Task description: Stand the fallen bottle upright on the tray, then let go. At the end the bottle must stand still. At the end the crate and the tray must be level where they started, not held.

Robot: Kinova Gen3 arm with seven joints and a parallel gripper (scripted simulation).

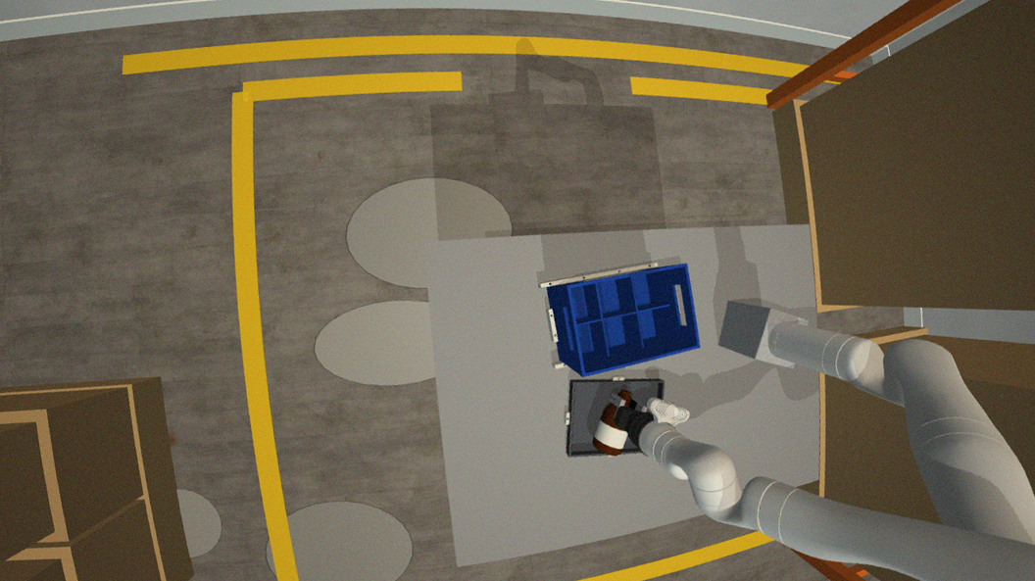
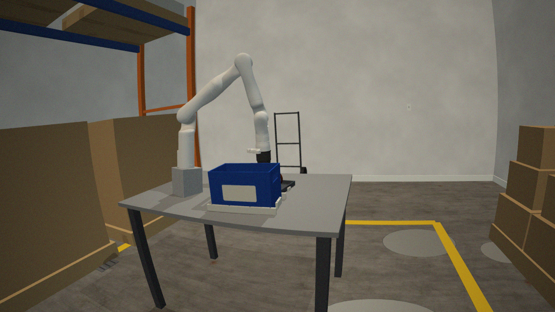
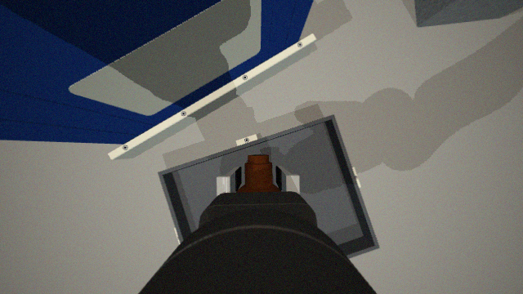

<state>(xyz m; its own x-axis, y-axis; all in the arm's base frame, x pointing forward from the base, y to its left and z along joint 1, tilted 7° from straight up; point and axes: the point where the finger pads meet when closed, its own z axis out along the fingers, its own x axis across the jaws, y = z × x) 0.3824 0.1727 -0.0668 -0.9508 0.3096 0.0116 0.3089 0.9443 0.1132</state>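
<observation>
Bottle [image 1: 610, 426], brown with a white label, lies flat in the dark tray [image 1: 576, 443], neck toward the blue crate [image 1: 623, 319], between my wide-open, empty gripper [image 3: 257, 183] fingers.

A warehouse: orange-and-blue steel pallet racking [image 2: 190, 77] at 10 o'clock, stacked brown cardboard boxes [image 2: 531, 186] at 3 o'clock, yellow floor lines [image 2: 454, 248].

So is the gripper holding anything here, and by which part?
Nothing held yet: the gripper straddles the fallen bottle at its neck, with gaps still showing.
</observation>
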